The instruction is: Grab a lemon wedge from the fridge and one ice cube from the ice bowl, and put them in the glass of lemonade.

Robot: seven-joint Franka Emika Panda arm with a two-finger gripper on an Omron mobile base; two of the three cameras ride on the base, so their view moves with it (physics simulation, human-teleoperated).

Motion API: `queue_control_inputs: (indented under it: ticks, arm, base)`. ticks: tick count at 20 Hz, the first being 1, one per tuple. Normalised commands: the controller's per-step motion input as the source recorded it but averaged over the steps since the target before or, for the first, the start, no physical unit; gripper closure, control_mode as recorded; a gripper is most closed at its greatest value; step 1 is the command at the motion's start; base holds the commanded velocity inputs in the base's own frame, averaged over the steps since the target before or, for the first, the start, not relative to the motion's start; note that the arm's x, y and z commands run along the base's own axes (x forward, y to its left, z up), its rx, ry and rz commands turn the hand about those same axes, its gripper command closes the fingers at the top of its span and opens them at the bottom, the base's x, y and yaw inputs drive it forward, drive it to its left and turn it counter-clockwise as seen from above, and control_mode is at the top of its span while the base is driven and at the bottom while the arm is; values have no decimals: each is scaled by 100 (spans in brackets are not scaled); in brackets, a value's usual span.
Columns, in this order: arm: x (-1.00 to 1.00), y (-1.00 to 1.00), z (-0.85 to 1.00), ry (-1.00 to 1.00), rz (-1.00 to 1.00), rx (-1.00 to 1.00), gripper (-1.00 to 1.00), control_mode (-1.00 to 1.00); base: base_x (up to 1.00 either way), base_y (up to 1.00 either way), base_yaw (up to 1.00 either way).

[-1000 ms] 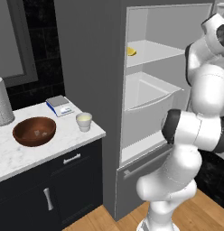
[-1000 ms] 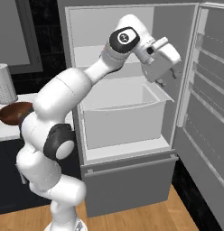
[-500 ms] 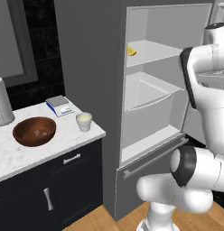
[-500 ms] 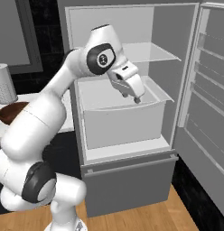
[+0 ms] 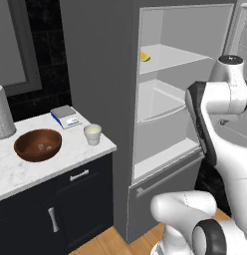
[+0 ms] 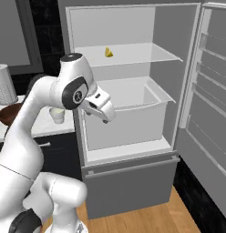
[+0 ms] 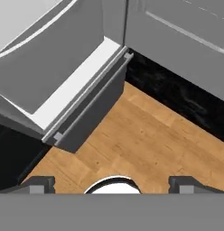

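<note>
Yellow lemon wedge (image 6: pixel 108 53) sits untouched near the left edge of the fridge (image 6: pixel 133 113)'s top shelf, while the empty claw (image 6: pixel 105 119), jaws wide, has swung down and away, so grabbing it looks further off.

Looking down past the two dark fingertips (image 7: pixel 39 184) at the bottom corners of the frame, set wide apart with nothing between them. Fridge (image 7: pixel 50 72) across the upper left: pale grey drawer front, a white sill below it running diagonally from upper right to lower left, then the darker grey bottom drawer (image 7: pixel 93 113) with a bar handle (image 7: pixel 91 97) along its top edge. Open door (image 7: pixel 177 31) as a grey panel in the upper right. Black strip (image 7: pixel 177 97) under the door, slanting down to the right. Wooden floor (image 7: pixel 145 149) over the centre and lower right. Dark area at the lower left edge, too dim to tell.
</note>
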Motion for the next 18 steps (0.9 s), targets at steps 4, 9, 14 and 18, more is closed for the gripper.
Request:
queue_control_inputs:
  ticks: [4, 9, 14, 18]
  arm:
    - [-81, 73, 56, -12, 26, 0, -100, -100]
    - [-98, 52, 27, -19, 27, 2, -100, -100]
    - [-80, 22, 0, -13, 20, 0, -100, -100]
    - [2, 19, 0, 0, 3, 0, -100, -100]
  base:
    - [0, 0, 0]
    - [0, 0, 0]
    - [0, 0, 0]
    - [0, 0, 0]
